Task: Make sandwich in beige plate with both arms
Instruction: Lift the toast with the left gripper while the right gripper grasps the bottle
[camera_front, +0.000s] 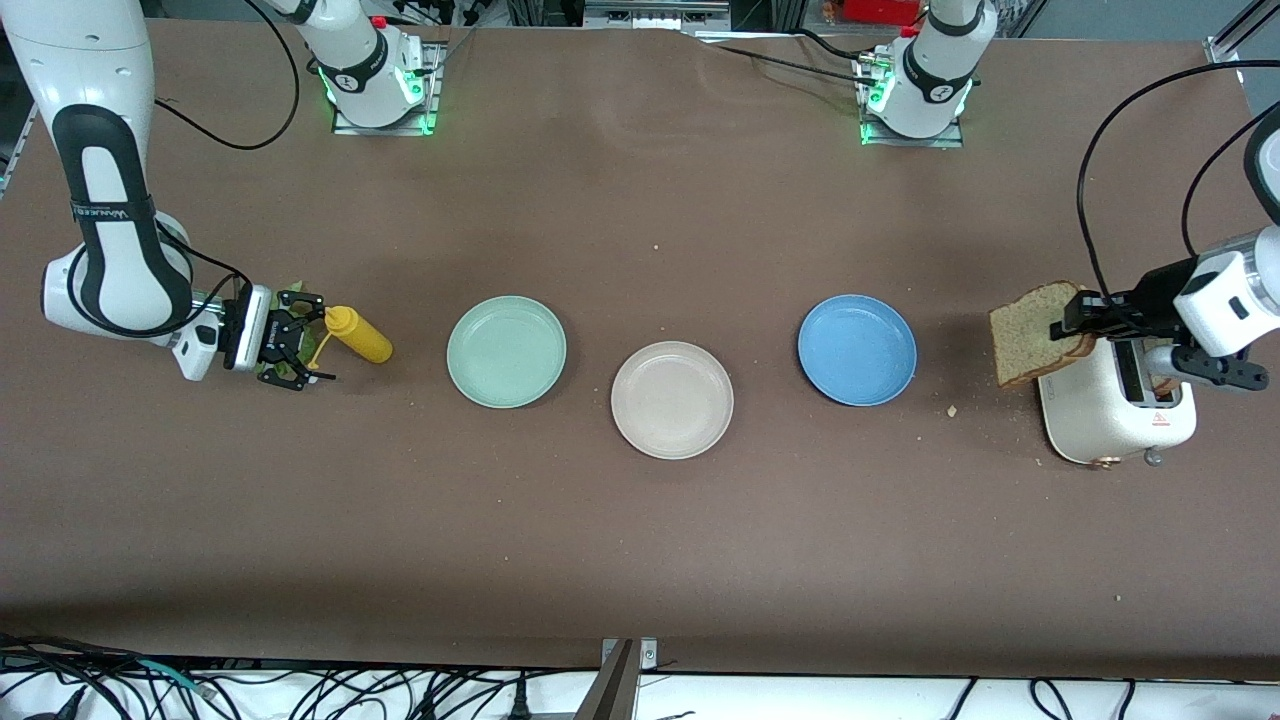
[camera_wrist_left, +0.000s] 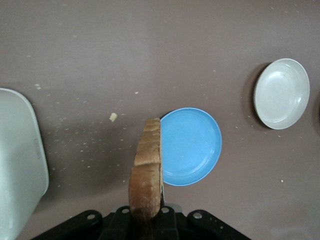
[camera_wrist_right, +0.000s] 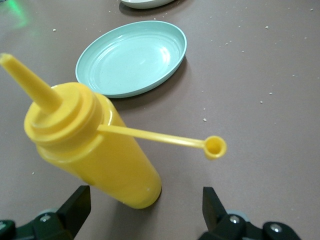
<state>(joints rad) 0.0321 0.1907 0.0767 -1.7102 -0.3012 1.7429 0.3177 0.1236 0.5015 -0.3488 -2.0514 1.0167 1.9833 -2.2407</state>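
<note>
Left claw (camera_front: 1078, 322) clamped on a bread slice (camera_front: 1030, 335) over the toaster (camera_front: 1110, 415), beige plate (camera_front: 672, 399) bare mid-worktop toward the right arm; right claw (camera_front: 300, 350) apart by the mustard bottle (camera_front: 360, 336).

So on the brown desk (camera_front: 640, 520) there's a mint-green plate (camera_front: 506, 351) toward the right arm's end and a blue plate (camera_front: 857, 349) toward the left arm's end, both sitting flat and well apart from each other. A yellow squeeze bottle (camera_front: 360, 336) stands near the mint-green plate, tilted in the front view, with its little cap (camera_wrist_right: 215, 147) hanging off on a thin tether so the nozzle is bare. Down at the left arm's end there's a cream-white toaster (camera_front: 1115, 415), plus a few crumbs (camera_front: 952, 410) scattered on the desk between it and the blue plate
</note>
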